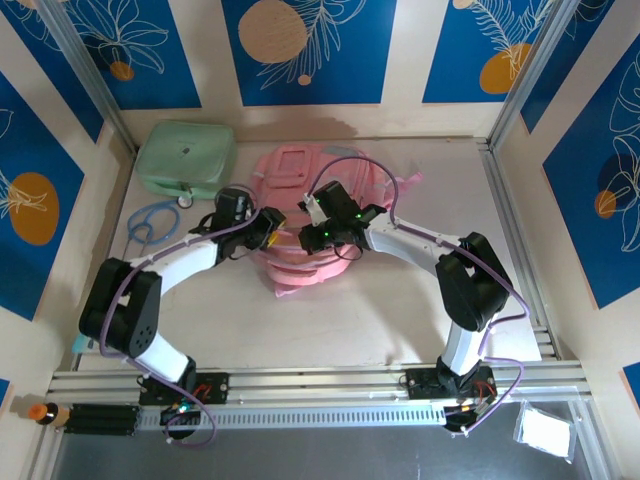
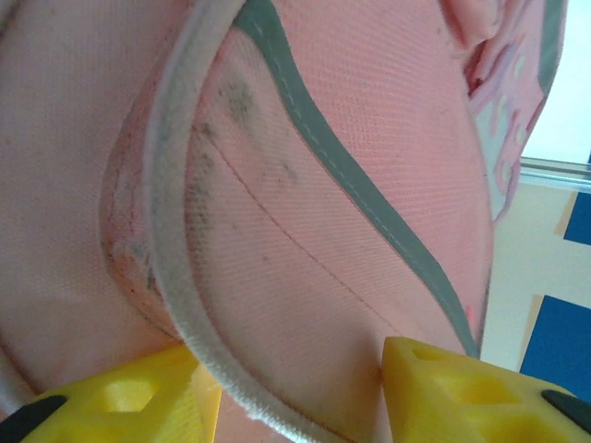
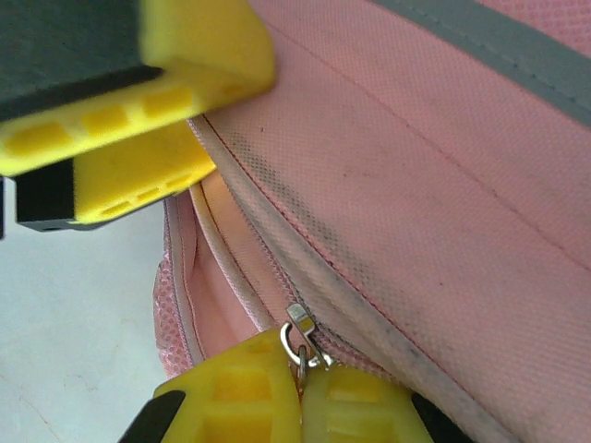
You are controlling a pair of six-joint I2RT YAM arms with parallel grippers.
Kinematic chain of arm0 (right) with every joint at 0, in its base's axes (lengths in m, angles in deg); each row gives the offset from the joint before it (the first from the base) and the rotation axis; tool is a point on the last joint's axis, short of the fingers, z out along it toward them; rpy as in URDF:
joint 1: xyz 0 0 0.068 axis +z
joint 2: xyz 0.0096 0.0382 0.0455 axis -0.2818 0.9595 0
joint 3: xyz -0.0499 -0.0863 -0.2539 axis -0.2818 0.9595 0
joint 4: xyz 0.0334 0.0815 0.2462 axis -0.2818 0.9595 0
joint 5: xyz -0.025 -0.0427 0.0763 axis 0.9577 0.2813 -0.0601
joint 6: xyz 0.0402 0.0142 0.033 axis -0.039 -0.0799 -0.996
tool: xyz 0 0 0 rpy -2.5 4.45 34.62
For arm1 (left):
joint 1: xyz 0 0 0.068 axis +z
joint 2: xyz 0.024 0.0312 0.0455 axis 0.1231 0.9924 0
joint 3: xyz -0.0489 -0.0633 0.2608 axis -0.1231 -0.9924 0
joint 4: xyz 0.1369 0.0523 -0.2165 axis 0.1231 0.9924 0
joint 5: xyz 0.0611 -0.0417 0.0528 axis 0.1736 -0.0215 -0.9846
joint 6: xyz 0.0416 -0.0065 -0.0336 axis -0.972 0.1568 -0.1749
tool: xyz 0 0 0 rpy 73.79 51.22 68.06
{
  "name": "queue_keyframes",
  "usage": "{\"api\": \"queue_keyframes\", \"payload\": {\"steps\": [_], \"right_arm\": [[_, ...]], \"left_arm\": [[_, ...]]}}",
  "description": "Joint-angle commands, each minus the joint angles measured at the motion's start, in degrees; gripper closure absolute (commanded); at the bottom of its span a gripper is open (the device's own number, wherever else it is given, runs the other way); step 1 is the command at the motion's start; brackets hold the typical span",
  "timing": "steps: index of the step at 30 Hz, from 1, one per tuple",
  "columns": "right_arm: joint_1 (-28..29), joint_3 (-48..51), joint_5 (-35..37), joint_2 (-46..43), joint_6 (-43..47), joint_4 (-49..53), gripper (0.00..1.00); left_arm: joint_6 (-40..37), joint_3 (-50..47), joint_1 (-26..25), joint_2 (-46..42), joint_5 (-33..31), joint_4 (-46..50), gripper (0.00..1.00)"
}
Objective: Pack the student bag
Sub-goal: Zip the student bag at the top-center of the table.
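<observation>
Right gripper [image 3: 300,388] pinched shut on the zip pull [image 3: 297,325]; the student bag [image 2: 369,120] has its zip running from there towards the left gripper [image 2: 295,392]; that one half-open astride the piped rim [image 2: 175,231], gripping nothing.

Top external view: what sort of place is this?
Probably a robot test booth: two white-and-black jointed arms bolted to a metal rail, blue leaf-patterned wall panels around a pale table, and a soft pink fabric backpack laid out.

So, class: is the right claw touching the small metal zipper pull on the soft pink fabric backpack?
Touching. The right wrist view shows the right claw shut on the metal zipper pull of the pink backpack.
</observation>
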Motion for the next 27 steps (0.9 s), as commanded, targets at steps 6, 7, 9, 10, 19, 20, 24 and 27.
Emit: {"api": "queue_keyframes", "payload": {"steps": [6, 7, 9, 10, 19, 20, 24, 27], "right_arm": [[1.37, -0.5, -1.6, -1.35, 0.64, -0.42, 1.0], [1.37, 0.02, -0.4, -1.76, 0.88, -0.22, 1.0], [1.28, 1.09, 2.75, -2.7, 1.4, 0.75, 1.0], [1.19, 1.83, 4.82, -3.24, 1.76, 1.37, 1.0], [-2.21, 10.89, 16.91, -9.62, 5.23, 5.24, 1.0], [-2.98, 11.66, 17.05, -10.45, 5.27, 5.46, 1.0], [-5.16, 13.3, 17.5, -12.88, 5.14, 5.83, 1.0], [-6.47, 12.82, 18.45, -13.1, 4.1, 6.32, 0.97]], "left_arm": [[0.67, 3.61, -1.27, 2.91, -1.33, -0.83, 0.71], [0.37, 4.02, -1.27, 3.28, -1.51, -0.55, 0.76], [-0.48, 4.94, -1.27, 3.57, -2.11, 0.4, 0.83], [-0.9, 5.38, -1.23, 3.67, -2.48, 0.89, 0.86], [-5.14, 7.03, -0.35, 3.48, -3.84, 4.79, 1.0], [-5.47, 7.03, -0.23, 3.5, -3.91, 5.05, 1.0], [-6.24, 6.76, 0.25, 3.48, -3.93, 5.67, 1.0], [-7.15, 7.02, 0.48, 3.81, -3.7, 6.31, 1.0]]}}
